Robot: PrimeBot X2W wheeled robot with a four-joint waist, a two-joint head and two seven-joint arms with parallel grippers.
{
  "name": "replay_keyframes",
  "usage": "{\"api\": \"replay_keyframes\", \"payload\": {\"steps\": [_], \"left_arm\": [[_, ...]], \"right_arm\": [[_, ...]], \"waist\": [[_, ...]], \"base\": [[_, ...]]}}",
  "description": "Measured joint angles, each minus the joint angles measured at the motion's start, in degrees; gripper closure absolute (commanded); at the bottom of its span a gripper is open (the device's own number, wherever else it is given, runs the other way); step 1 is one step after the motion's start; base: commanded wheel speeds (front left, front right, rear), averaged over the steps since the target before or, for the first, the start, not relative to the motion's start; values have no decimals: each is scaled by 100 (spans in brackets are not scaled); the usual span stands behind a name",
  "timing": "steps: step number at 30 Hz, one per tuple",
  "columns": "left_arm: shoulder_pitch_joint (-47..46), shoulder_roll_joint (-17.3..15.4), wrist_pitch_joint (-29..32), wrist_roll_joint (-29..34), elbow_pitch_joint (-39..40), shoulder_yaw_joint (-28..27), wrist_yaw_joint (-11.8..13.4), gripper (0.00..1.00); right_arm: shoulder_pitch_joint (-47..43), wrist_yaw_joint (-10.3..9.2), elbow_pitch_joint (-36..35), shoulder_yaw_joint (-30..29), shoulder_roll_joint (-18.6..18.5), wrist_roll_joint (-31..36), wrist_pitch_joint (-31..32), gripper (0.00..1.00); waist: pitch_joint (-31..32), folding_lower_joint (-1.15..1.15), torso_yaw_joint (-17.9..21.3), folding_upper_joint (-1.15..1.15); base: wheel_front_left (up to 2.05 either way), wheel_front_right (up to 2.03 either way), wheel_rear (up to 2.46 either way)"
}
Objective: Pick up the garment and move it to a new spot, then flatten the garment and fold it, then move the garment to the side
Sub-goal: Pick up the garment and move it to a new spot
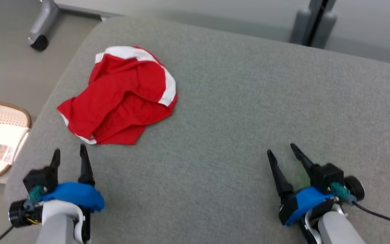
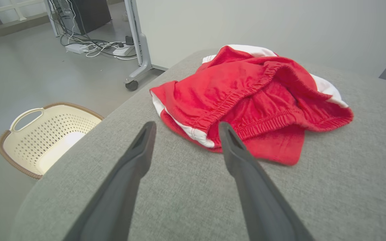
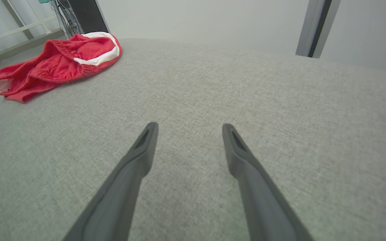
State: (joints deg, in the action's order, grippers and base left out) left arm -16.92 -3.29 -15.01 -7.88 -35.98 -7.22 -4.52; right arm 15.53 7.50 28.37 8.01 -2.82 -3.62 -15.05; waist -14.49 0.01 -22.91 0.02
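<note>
Head view: red shorts (image 1: 120, 96), white trim, crumpled heap in upper left of frame, lying on grey cushion (image 1: 235, 101) close to its left edge. My left claw (image 1: 69, 149) just below heap, fingers spread, empty, not touching cloth. My right claw (image 1: 280, 148) lower right, well apart, likewise spread and empty. Further out, basket (image 1: 2, 117) on floor at left edge. My worry: heap layered, so pinch may catch top fold only; shorts then drag, slip, slide off edge toward basket.
</note>
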Motion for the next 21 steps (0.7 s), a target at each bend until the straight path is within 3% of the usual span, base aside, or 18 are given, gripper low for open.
{"api": "replay_keyframes", "payload": {"steps": [6,18,19,21], "left_arm": [[-599,-100,-4,66,-553,-240,-3,0],[-1148,-149,-4,23,-1492,-719,272,0],[-1165,-151,-4,23,-1594,-750,271,100],[-1209,-156,-4,23,-1615,-795,258,100]], "right_arm": [[209,0,-149,-18,2,155,0,0],[403,1,-341,-29,14,197,-9,0],[414,1,-347,-31,14,196,-9,0],[417,1,-348,-38,14,180,-9,0]], "waist": [[-396,0,299,0],[-744,0,648,0],[-754,-1,670,-1],[-745,0,685,0]], "base": [[0,0,0],[0,0,0],[0,0,0],[0,0,0]]}}
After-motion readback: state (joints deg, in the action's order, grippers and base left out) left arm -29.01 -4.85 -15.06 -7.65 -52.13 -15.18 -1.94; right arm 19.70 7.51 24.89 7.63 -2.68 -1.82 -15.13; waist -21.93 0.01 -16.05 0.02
